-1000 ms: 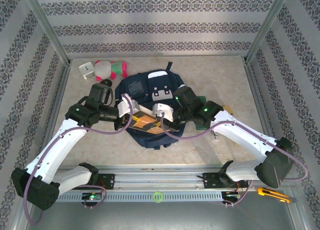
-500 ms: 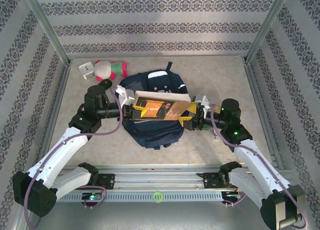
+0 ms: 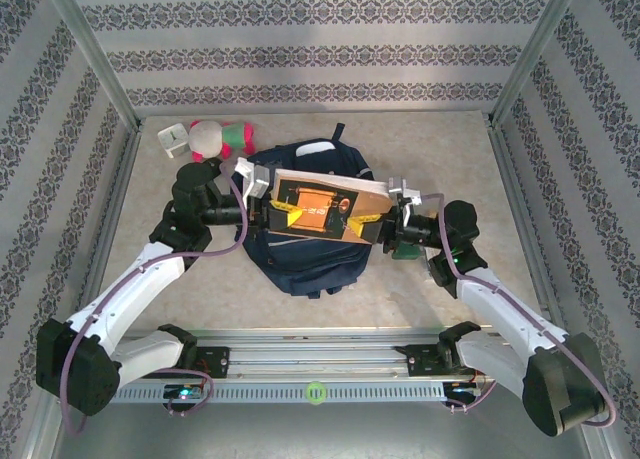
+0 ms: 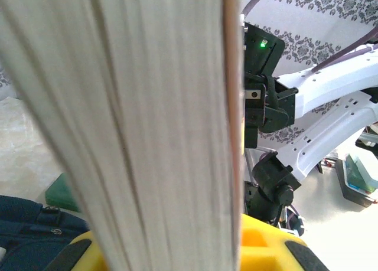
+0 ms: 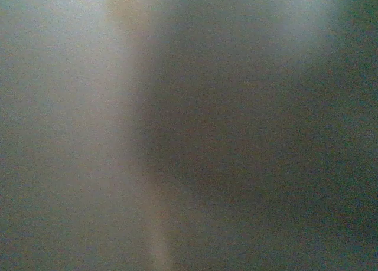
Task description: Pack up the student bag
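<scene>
The beige worktop carries the student bag at the centre of the overhead frame. It lies flat, with its grey-white patches toward the top of the picture, so I judge the opening to be somewhere under the load I am carrying. That load is a thick book with an orange-and-dark cover. It hangs level above the upper half of the bag, one end at each arm, presumably so it can be lined up with the opening before going in. My left hand is closed on the book's left end. In the left wrist view the pale page block stands between the yellow pads, with a corner of the navy bag low in the left of the frame. My right hand meets the book's right end, with a yellow finger lying over the lower corner. It is clamped there, though the right wrist camera is too blurred to show it. At upper left, close to the bag, lie a pink, white and green plush toy and a small white object. I take both to be waiting their turn.
</scene>
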Robot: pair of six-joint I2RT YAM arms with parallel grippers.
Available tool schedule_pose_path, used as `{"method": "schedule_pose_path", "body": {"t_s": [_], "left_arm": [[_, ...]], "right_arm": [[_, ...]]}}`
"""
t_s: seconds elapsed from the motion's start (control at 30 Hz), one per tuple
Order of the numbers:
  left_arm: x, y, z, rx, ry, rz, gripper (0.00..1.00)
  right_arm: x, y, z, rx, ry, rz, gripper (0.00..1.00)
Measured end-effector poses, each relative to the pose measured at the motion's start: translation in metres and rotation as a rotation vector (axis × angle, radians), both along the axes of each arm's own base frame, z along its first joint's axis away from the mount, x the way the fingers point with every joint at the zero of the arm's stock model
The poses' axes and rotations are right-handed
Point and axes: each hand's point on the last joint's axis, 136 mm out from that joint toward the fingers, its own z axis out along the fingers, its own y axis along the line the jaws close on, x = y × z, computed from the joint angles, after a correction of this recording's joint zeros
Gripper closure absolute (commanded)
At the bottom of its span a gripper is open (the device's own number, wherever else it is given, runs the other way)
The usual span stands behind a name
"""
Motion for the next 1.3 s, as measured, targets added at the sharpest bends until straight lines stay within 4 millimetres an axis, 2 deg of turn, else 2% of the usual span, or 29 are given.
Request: {"method": "schedule_pose_path", "body": {"t_s": [0.03, 0.13, 0.23, 0.33, 0.4, 0.5, 0.63, 0.77, 0.97, 1.0, 1.03, 1.1, 1.13, 1.17, 1.27, 1.3], "left_arm": [[0.003, 0.000, -0.001, 0.005, -0.008, 0.013, 0.48], [0.017, 0.003, -0.012, 0.051, -0.027, 0.106, 0.30], [0.034, 0.008, -0.037, 0.162, -0.047, 0.216, 0.27], [0.042, 0.000, -0.068, 0.320, -0.082, 0.259, 0.23], [0.044, -0.011, -0.097, 0.451, -0.114, 0.250, 0.19], [0.043, -0.023, -0.145, 0.623, -0.137, 0.215, 0.15], [0.049, -0.030, -0.202, 0.793, -0.133, 0.197, 0.15], [0.064, -0.034, -0.238, 0.884, -0.115, 0.210, 0.14], [0.082, -0.051, -0.255, 0.906, -0.121, 0.212, 0.12], [0.086, -0.053, -0.256, 0.906, -0.127, 0.219, 0.08], [0.089, -0.054, -0.257, 0.905, -0.132, 0.225, 0.00], [0.095, -0.057, -0.258, 0.907, -0.140, 0.238, 0.00], [0.096, -0.057, -0.259, 0.909, -0.142, 0.242, 0.02], [0.097, -0.056, -0.259, 0.912, -0.143, 0.247, 0.10], [0.098, -0.056, -0.260, 0.919, -0.147, 0.264, 0.55], [0.098, -0.057, -0.260, 0.918, -0.155, 0.274, 0.66]], "right_arm": [[0.003, -0.003, 0.000, 0.002, 0.016, -0.008, 1.00], [0.018, -0.021, -0.002, 0.017, 0.078, -0.080, 1.00], [0.042, -0.056, -0.009, 0.040, 0.179, -0.235, 1.00], [0.060, -0.091, -0.019, 0.065, 0.282, -0.410, 1.00], [0.068, -0.112, -0.029, 0.081, 0.363, -0.530, 1.00], [0.074, -0.130, -0.048, 0.078, 0.471, -0.652, 1.00], [0.071, -0.140, -0.070, 0.054, 0.571, -0.739, 1.00], [0.064, -0.146, -0.084, 0.040, 0.611, -0.792, 1.00], [0.056, -0.149, -0.088, 0.029, 0.616, -0.818, 1.00], [0.055, -0.149, -0.089, 0.029, 0.616, -0.818, 1.00], [0.055, -0.149, -0.090, 0.028, 0.618, -0.819, 1.00], [0.053, -0.150, -0.093, 0.025, 0.627, -0.822, 1.00], [0.052, -0.150, -0.095, 0.023, 0.633, -0.824, 1.00], [0.051, -0.150, -0.097, 0.021, 0.638, -0.826, 1.00], [0.049, -0.150, -0.101, 0.014, 0.659, -0.829, 1.00], [0.048, -0.151, -0.103, 0.014, 0.669, -0.833, 1.00]]}}
